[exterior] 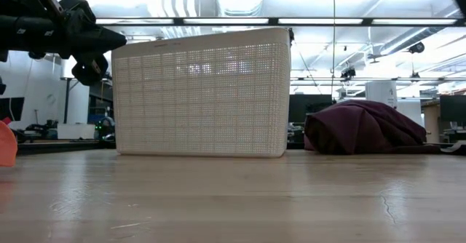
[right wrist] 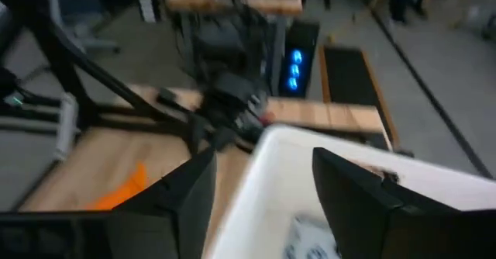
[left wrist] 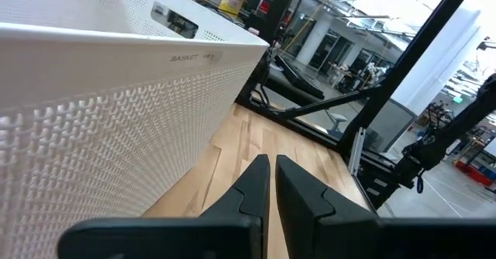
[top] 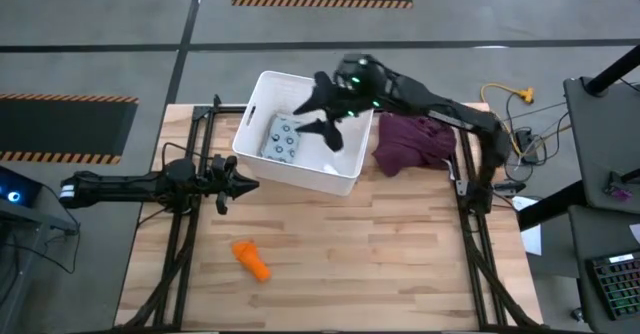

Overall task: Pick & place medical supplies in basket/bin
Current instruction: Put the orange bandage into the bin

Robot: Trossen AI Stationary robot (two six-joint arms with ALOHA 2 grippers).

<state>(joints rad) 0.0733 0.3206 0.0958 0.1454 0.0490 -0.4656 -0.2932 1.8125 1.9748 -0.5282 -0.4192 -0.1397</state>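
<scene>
The white tub (top: 262, 92) stands on the far middle of the table, and the grey-blue dotted packet (top: 282, 139) lies flat on its floor, also showing in the right wrist view (right wrist: 310, 240). The orange tapered piece (top: 252, 259) lies on the near left of the table. My right gripper (top: 315, 117) hovers open over the tub's inside (right wrist: 263, 166) and holds nothing. My left gripper (top: 240, 182) is shut and hangs above the table beside the tub's near left corner (left wrist: 271, 174). The white vial and white tube are out of view.
A maroon cloth heap (top: 410, 139) lies right of the tub, close to its right wall (exterior: 364, 126). Black frame rails run along both sides of the table (top: 180, 244). Bare wood lies between the tub and the near edge.
</scene>
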